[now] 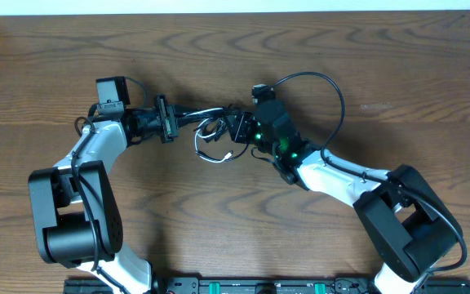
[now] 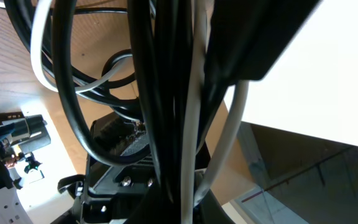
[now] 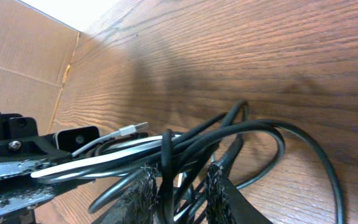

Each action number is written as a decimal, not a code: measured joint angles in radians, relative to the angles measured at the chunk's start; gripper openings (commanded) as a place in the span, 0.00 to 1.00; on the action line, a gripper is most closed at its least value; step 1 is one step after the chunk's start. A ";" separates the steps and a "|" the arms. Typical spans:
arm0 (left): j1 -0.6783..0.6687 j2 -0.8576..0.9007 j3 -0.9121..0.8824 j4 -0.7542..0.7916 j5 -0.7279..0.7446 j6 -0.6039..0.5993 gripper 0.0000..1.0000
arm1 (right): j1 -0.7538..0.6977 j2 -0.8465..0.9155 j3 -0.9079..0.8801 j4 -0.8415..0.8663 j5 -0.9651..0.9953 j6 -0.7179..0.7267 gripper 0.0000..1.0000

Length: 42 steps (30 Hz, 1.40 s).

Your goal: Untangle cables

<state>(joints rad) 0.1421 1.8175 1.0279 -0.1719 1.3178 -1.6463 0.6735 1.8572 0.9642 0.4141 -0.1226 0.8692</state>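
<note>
Midway along the worktop, two arms stretch inward with elbows bent and meet over the cables: one black cable and one white cable. The left gripper is pressed together on the cables; the right gripper is closing around black strands.

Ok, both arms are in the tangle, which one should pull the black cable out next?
Right, probably: the right fingers are closing around the black cable, with bare table beyond to pull across. The left fingers are clamped on both cables, a ready anchor.
</note>
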 measured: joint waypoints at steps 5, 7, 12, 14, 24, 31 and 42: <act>0.000 0.000 0.000 0.000 0.000 0.000 0.08 | 0.024 0.000 0.000 0.003 0.039 -0.004 0.23; 0.000 0.000 0.000 0.000 0.000 0.000 0.07 | 0.032 0.000 0.000 0.003 0.053 -0.005 0.19; 0.000 0.000 0.000 0.000 0.000 0.000 0.08 | 0.037 0.000 0.000 0.008 0.087 -0.013 0.01; 0.000 0.000 0.000 0.000 0.000 0.000 0.08 | 0.037 0.000 0.000 0.017 0.096 -0.014 0.01; 0.000 0.000 0.000 0.000 -0.010 0.000 0.08 | 0.021 0.000 0.000 0.078 0.023 -0.059 0.01; 0.000 0.000 0.000 0.000 -0.038 0.000 0.08 | -0.063 -0.016 0.000 0.077 -0.188 -0.065 0.01; -0.001 0.000 0.000 0.000 -0.157 0.103 0.08 | -0.173 -0.041 0.000 0.077 -0.526 -0.066 0.01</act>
<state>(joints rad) 0.1410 1.8175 1.0279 -0.1715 1.1610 -1.5433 0.5003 1.8160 0.9642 0.4911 -0.6487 0.8028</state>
